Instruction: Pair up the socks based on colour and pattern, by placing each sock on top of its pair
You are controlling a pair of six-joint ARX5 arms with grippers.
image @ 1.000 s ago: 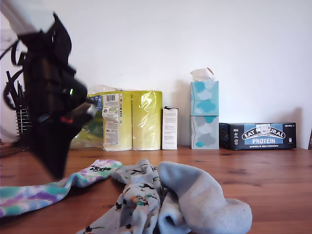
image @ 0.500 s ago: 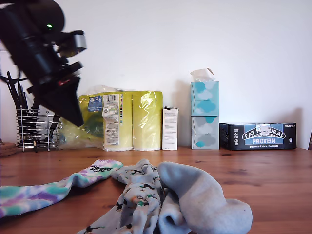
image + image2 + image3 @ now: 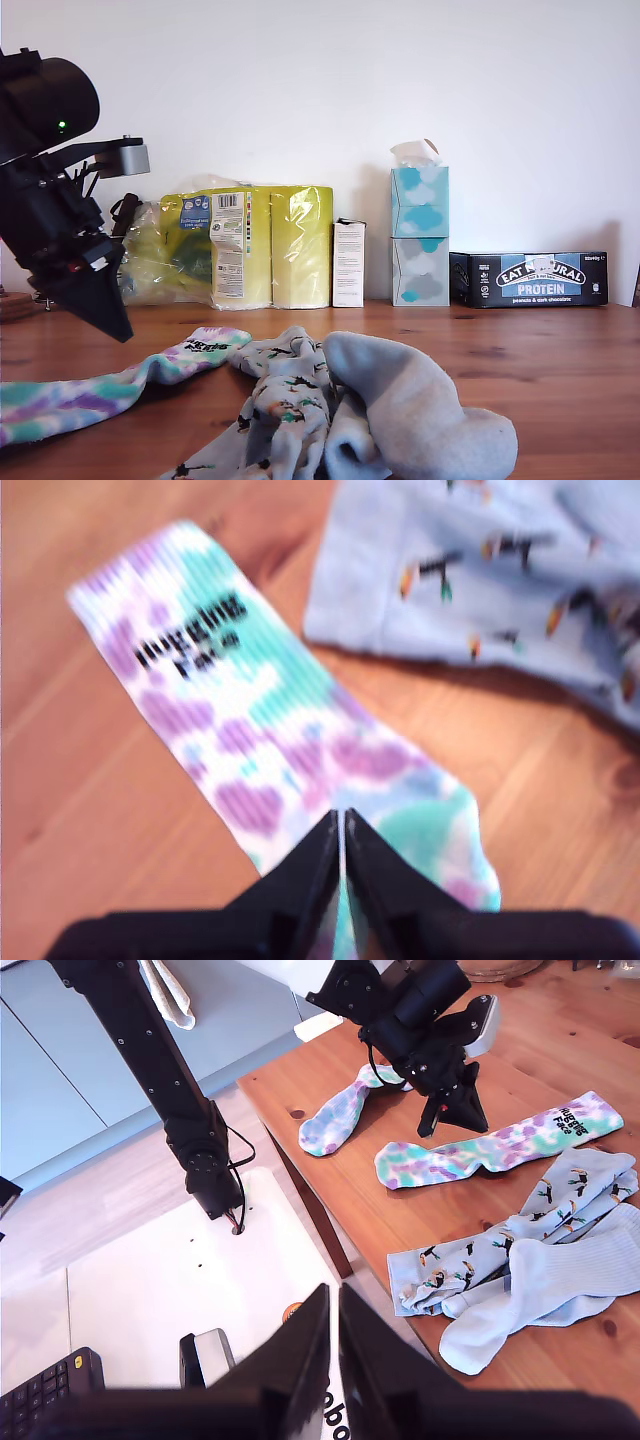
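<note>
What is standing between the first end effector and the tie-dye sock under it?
Nothing visible. My first end effector hangs shut right above the tie-dye sock, with only air between them. The animal-print sock lies apart, beside it on the table.

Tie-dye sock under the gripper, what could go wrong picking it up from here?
My first gripper is shut above the tie-dye sock; descending like that would only press it. The animal-print sock lies close by, so dragging might snag it. The other tie-dye sock sits near the table edge and could slip.
</note>
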